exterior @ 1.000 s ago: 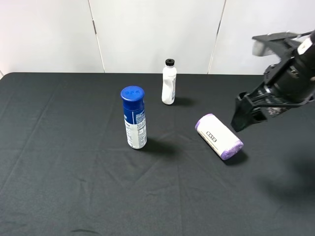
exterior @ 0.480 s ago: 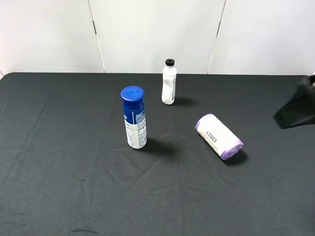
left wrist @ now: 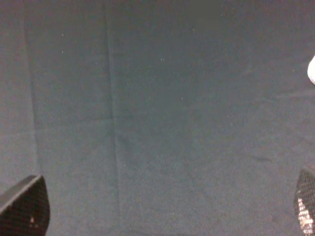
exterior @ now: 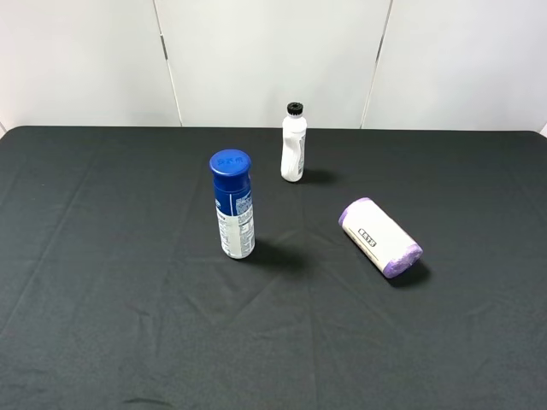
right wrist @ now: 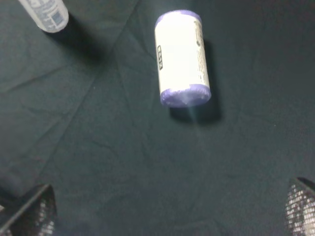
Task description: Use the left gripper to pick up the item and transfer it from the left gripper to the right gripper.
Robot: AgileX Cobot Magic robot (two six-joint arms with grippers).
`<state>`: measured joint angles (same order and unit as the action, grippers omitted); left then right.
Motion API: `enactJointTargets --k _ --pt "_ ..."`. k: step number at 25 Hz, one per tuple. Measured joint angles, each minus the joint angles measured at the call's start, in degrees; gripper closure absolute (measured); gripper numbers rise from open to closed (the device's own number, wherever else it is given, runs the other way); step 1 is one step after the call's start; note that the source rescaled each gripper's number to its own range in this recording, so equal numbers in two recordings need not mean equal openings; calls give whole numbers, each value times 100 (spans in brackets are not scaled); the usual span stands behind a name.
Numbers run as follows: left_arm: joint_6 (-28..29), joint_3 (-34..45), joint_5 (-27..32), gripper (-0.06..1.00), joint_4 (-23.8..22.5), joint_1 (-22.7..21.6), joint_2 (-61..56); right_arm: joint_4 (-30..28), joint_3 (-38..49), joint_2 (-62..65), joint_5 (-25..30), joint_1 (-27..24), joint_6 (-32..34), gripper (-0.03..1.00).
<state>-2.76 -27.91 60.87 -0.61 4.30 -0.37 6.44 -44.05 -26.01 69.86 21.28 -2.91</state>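
The item [exterior: 380,237], a short fat beige roll with a black label and purple ends, lies on its side on the black cloth right of centre. It also shows in the right wrist view [right wrist: 181,59], lying well ahead of my right gripper [right wrist: 165,216], apart from it. The right gripper's jaws are spread wide and empty; only its fingertips [right wrist: 32,211] show. My left gripper [left wrist: 165,216] is also open and empty over bare cloth, with fingertips [left wrist: 24,206] at the frame's corners. Neither arm shows in the exterior high view.
A blue-capped spray can [exterior: 232,205] stands left of the roll, and its lower body shows in the right wrist view [right wrist: 47,12]. A slim white bottle with a black cap [exterior: 293,143] stands behind. A white edge [left wrist: 312,70] shows in the left wrist view.
The right arm, which hung beside the roll a second ago, has withdrawn to the right and left the exterior high view. The roll, can and bottle have not moved.
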Motion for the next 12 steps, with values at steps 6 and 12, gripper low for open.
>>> enactJointTargets --k 6,12 --pt "0 0 0 -6 0 0 0 -8 582 1433 -84 0 361 -3" --pt "0 0 0 -6 0 0 0 -113 622 2460 -320 0 240 -3"
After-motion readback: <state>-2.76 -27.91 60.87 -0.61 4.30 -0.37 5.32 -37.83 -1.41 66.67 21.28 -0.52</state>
